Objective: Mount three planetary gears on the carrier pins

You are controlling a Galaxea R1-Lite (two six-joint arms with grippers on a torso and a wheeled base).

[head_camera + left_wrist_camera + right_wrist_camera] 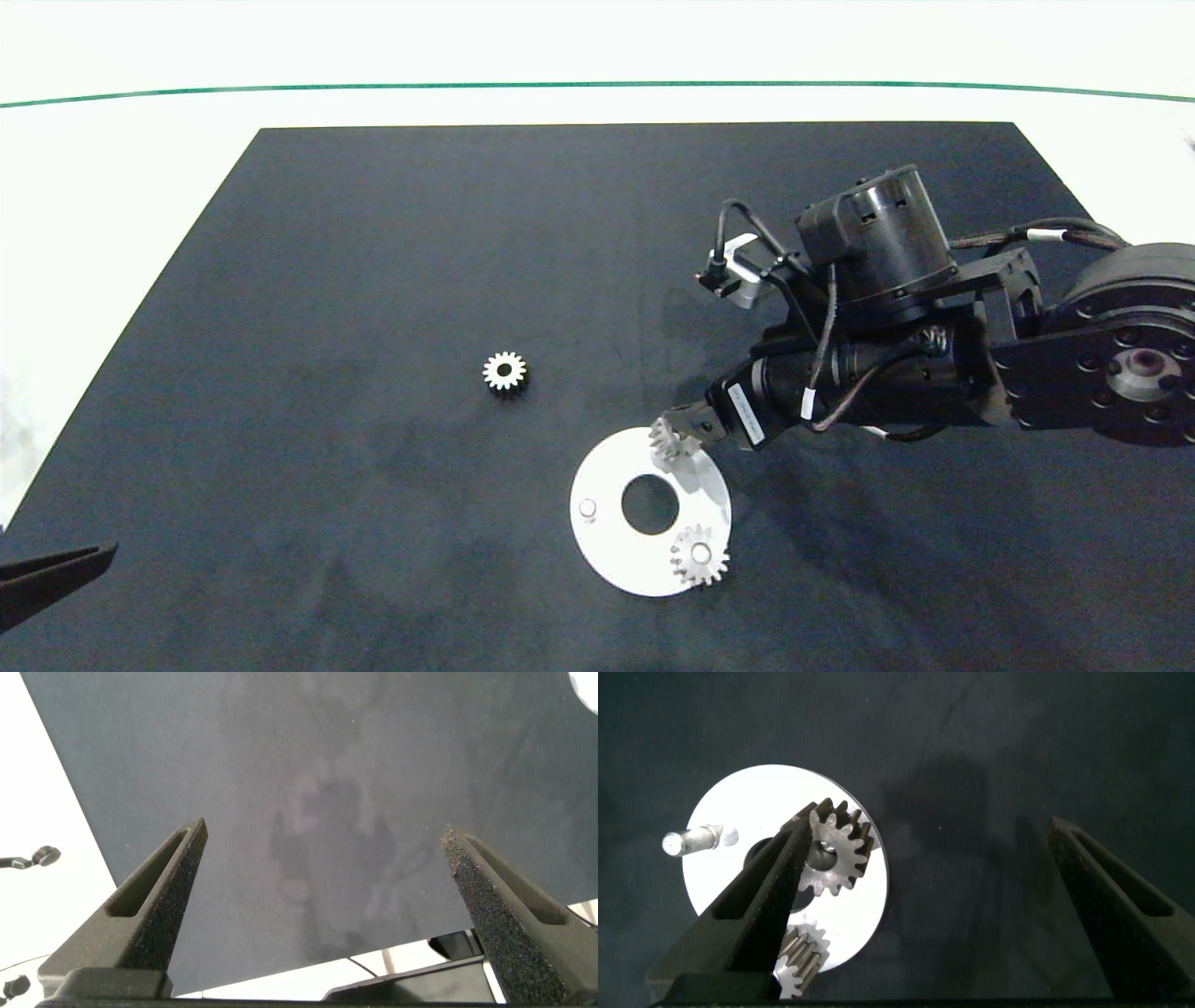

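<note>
A white disc [607, 551] with a big centre hole lies on the black mat, front centre. One planetary gear [698, 555] sits on a carrier pin at the disc's near right. A second gear [666, 437] [836, 849] rests a little tilted at the disc's far rim, touching one finger [775, 887] of my right gripper [686, 425] [934, 821], whose jaws stand wide open. A bare pin [587, 508] [687, 840] stands at the disc's left. A third gear [505, 371] lies loose on the mat. My left gripper [324, 831] is open and holds nothing.
The black mat [373, 280] covers most of the white table, with a green line along the far side. The left arm's tip [56, 571] shows at the front left corner. The bulky right arm [934, 364] reaches in above the mat's right half.
</note>
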